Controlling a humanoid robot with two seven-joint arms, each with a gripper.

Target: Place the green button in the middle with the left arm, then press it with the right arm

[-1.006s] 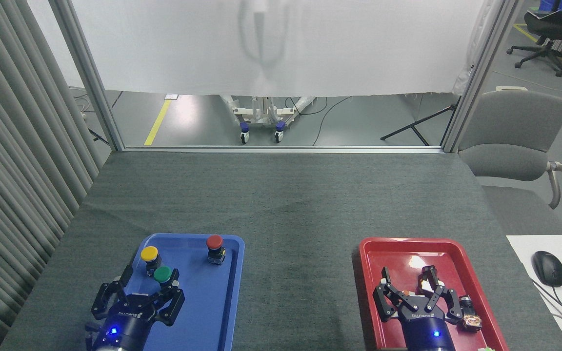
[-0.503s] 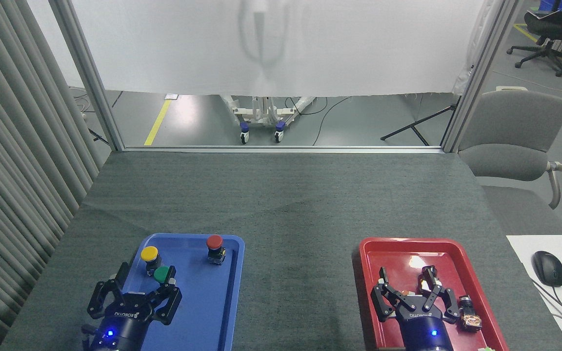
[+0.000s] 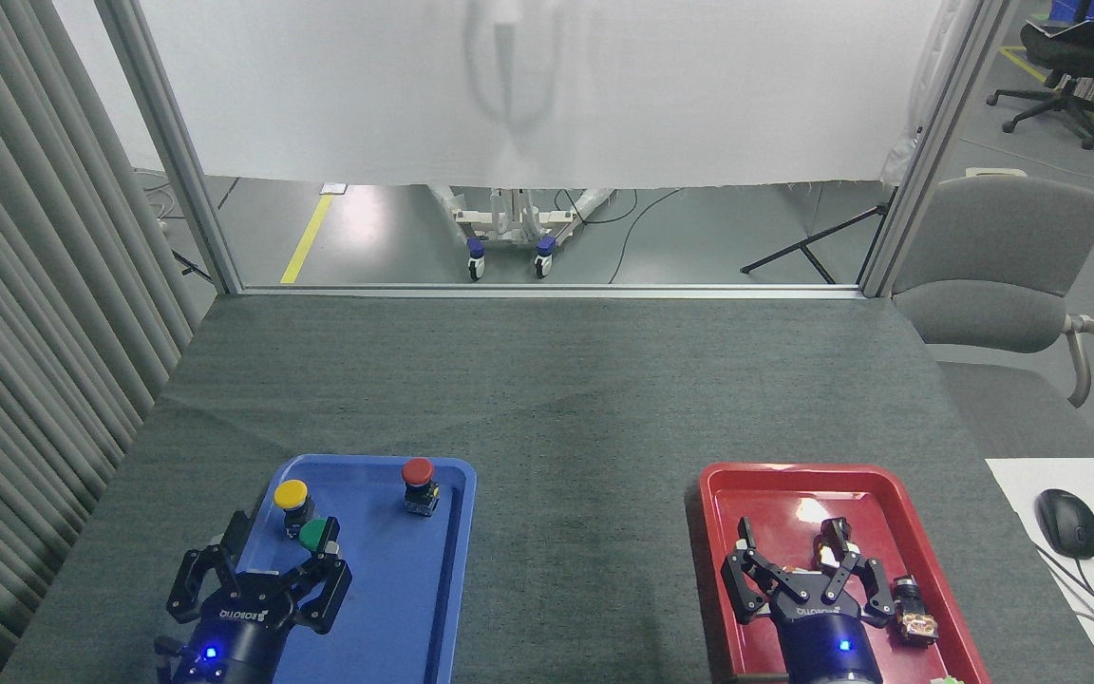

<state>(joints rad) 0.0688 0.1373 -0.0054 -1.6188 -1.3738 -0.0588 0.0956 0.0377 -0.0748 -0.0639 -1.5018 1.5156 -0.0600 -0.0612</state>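
Dark grey woven cloth covers the table [image 3: 547, 380] in front of you, and its bare middle [image 3: 585, 532] lies between two plastic trays near the close edge. On your left sits the blue rectangular plastic tray [image 3: 414, 608]; on your right, well apart from it, the red rectangular plastic tray [image 3: 727, 570].

Your left arm comes up from the bottom edge over the blue tray's near left corner, and its black left gripper [image 3: 281, 543] is spread wide, holding nothing. Your right arm rises over the red tray, and the black right gripper [image 3: 791, 538] also stands spread wide and empty — its fingers hang above the tray floor.

Three push-button switches stand upright in the blue tray. The green button [image 3: 318, 534], with its round dark-green mushroom cap, is in the tray's left half, between the tips of the left gripper's fingers and nearer the right-hand one; you cannot tell from this view whether a fingertip touches it. Just behind it and slightly left stands the yellow-capped push-button [image 3: 292, 496], so close that the two overlap in this view. The red-capped push-button [image 3: 419, 483] stands apart from both, near the tray's far right corner.

In the red tray, just right of the right gripper, lies a small black-and-copper part [image 3: 913, 613].
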